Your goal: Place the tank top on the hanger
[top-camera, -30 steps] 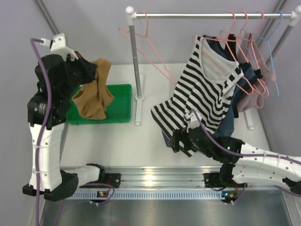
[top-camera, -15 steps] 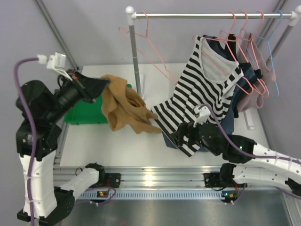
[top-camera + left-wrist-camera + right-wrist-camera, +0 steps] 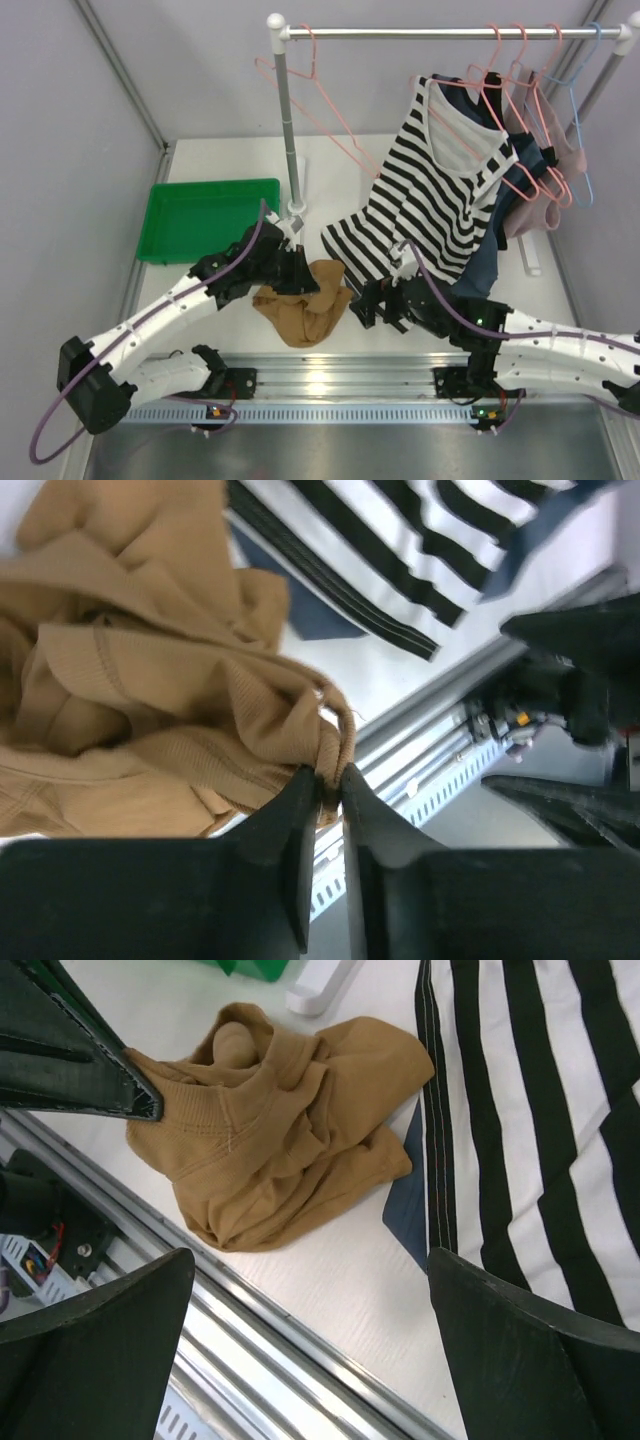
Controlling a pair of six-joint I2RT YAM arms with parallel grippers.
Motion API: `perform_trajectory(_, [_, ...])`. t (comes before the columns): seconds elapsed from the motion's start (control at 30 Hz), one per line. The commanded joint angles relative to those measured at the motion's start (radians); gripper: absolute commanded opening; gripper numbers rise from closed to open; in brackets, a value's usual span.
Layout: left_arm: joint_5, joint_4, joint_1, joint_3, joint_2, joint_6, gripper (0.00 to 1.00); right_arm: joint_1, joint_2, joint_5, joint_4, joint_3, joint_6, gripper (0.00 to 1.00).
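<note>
Now, tank top (image 3: 303, 308) crumpled on table (image 3: 325, 195), left jaws pinching it

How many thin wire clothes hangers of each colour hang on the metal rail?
Pink wire clothes hangers: 4
Blue wire clothes hanger: 1
Total: 5

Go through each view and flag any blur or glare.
Top external: sharp, evenly lit, with glare on the aluminium rail. Left wrist: the tank top crisp, the left gripper's fingers dark and soft. Right wrist: the right gripper's fingers blurred, near black.
</note>
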Motion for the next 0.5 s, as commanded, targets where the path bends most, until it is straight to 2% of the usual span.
perform_trajectory(0.0, [-0.143,0.126,-0.011,-0.034,0.021,-0.058,0.23,0.004,0.053,-0.042,0.221,-0.051,0.039,1.00])
perform_trajectory(0.07, [-0.219,0.114,-0.010,-0.027,0.008,-0.056,0.35,0.004,0.087,-0.048,0.278,-0.079,0.054,1.00])
perform_trajectory(0.1, [-0.245,0.083,-0.011,-0.017,-0.008,-0.053,0.45,0.004,0.125,-0.048,0.327,-0.082,0.059,1.00])
perform_trajectory(0.2, [-0.366,0.019,-0.010,0.029,-0.020,-0.046,0.58,0.004,0.217,-0.053,0.387,-0.077,0.075,1.00])
perform_trajectory(0.4, [-0.661,-0.208,-0.010,0.047,-0.087,-0.150,0.58,0.005,0.372,-0.062,0.487,-0.050,0.144,0.97])
perform_trajectory(0.47, [-0.703,-0.253,-0.010,0.012,-0.114,-0.185,0.57,0.011,0.397,-0.068,0.528,-0.066,0.172,0.95])
